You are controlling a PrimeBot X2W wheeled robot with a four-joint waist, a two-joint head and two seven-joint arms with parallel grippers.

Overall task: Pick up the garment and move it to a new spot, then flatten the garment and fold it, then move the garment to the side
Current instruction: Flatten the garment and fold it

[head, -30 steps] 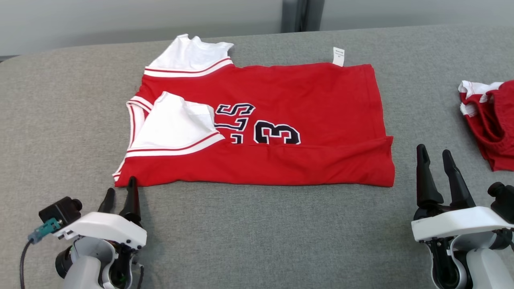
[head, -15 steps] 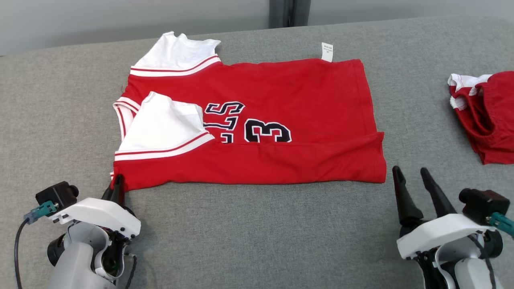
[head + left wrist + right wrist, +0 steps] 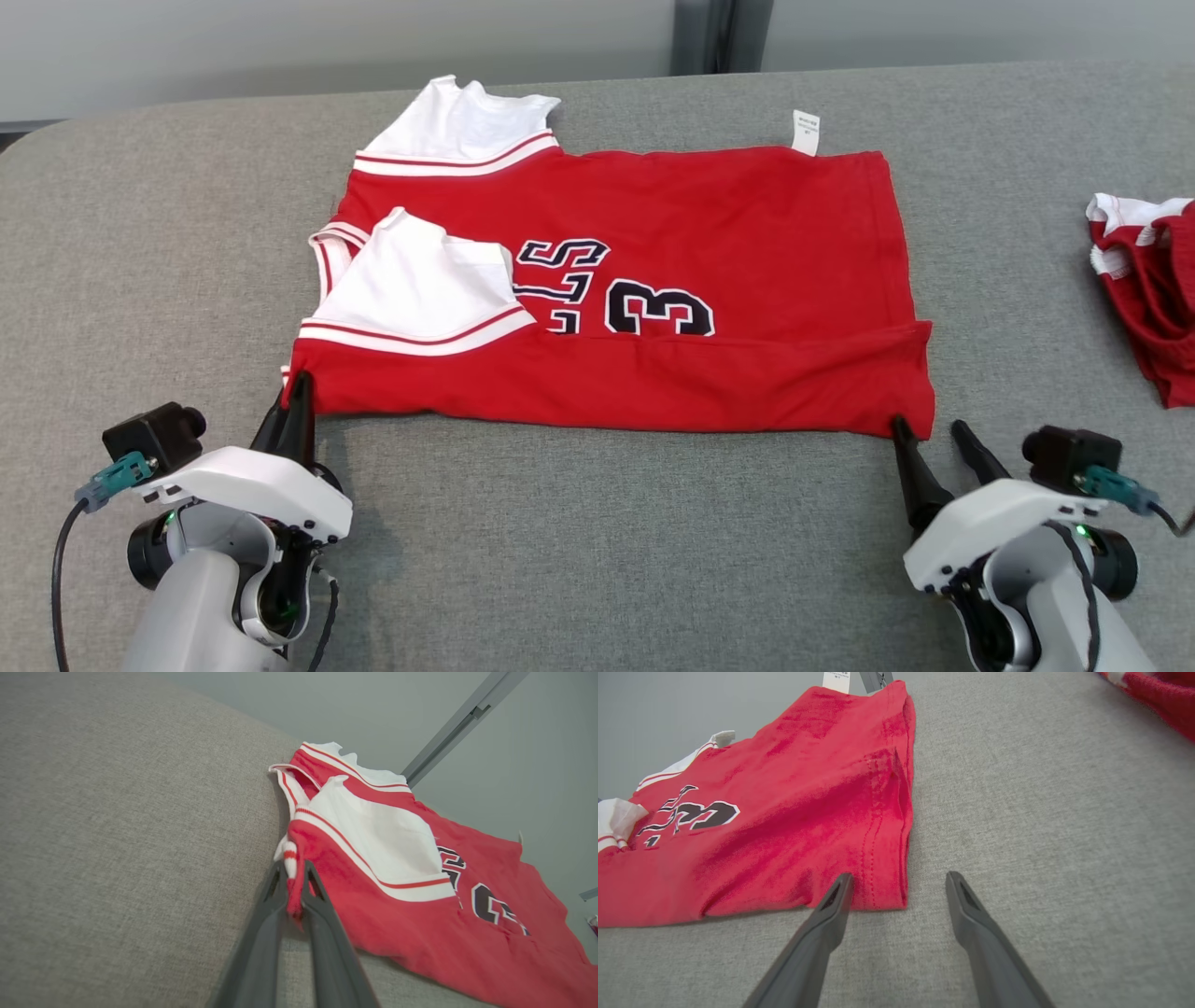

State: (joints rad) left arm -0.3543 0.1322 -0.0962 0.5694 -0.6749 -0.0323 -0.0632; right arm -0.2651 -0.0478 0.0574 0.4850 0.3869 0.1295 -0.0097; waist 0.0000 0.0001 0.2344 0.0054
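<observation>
The garment (image 3: 653, 252) is a red jersey with white sleeves and dark numbers, lying flat on the grey table with its near edge folded over. My left gripper (image 3: 297, 387) is shut on the garment's near left corner (image 3: 293, 877), red cloth pinched between the two dark fingers. At the near right corner (image 3: 882, 891), my right gripper (image 3: 929, 429) stands open: one fingertip (image 3: 843, 882) touches the hem and the other rests on bare table beside the cloth.
A second red and white garment (image 3: 1144, 280) lies bunched at the table's right edge, also seen as a red heap (image 3: 1157, 695) in the right wrist view. The grey table (image 3: 597, 541) stretches bare in front of the jersey. A wall runs behind the far edge.
My left gripper went from open to shut on the near left corner. My right gripper moved down to the near right corner, staying open. The head camera shifted between frames.
</observation>
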